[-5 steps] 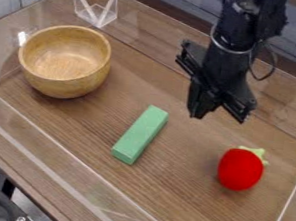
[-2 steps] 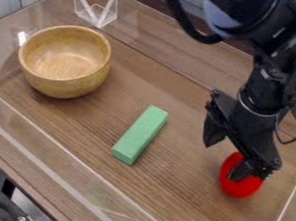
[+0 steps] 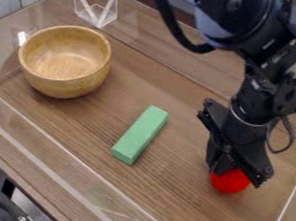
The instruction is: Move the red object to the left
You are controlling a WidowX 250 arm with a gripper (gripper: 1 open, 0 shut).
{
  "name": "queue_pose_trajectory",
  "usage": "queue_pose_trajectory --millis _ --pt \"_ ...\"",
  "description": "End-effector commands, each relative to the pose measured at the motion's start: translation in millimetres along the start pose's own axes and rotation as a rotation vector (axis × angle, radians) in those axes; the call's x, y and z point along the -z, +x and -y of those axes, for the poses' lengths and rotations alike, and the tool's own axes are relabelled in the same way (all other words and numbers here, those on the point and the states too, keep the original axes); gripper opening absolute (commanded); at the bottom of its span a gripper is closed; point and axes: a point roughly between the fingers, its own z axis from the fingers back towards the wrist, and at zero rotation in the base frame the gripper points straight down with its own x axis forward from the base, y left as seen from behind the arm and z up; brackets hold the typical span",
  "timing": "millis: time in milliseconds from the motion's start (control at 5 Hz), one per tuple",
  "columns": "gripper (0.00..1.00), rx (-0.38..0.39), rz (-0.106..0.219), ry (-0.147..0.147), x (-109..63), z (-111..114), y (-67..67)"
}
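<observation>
red object (image 3: pixel 232 180) between open fingers, gripper (image 3: pixel 234 172) pointing straight down onto it; block (image 3: pixel 140 134) lying just leftward, bowl (image 3: pixel 65 61) farther left.

Single view on my feed. Camera sits high beyond near edge of tabletop (image 3: pixel 67 139), angled steeply down and across toward far side. Mid range: whole work area fits in frame. View slightly skewed, so tabletop edges run diagonally. Wooden bowl (image 3: pixel 65 60) at 10 o'clock of frame, green block (image 3: pixel 140 134) near centre, red object (image 3: pixel 231 180) at 4 o'clock, half hidden from this angle behind arm (image 3: pixel 255 84) entering from 1 o'clock. Clear wall (image 3: pixel 38 160) crosses 7 o'clock corner, nearest lens.
</observation>
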Motion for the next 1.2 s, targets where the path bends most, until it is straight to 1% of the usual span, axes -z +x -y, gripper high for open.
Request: queue_pose_trajectory --millis 0,200,400,600,800,1000 --pt "0.00 -0.034 0.076 0.021 -34.2 -14 5.2" --pt "0.00 -0.078 0.130 0.050 -56.5 -38 15.1" --pt "0.00 -0.126 0.168 0.073 -71.8 -59 22.1" --pt "1.00 -0.074 0.162 0.051 -63.2 -32 28.8" --pt "1.00 -0.019 0.157 0.028 -54.6 -2 35.8" --pt "1.00 0.055 0.154 0.008 -44.8 12 45.1"
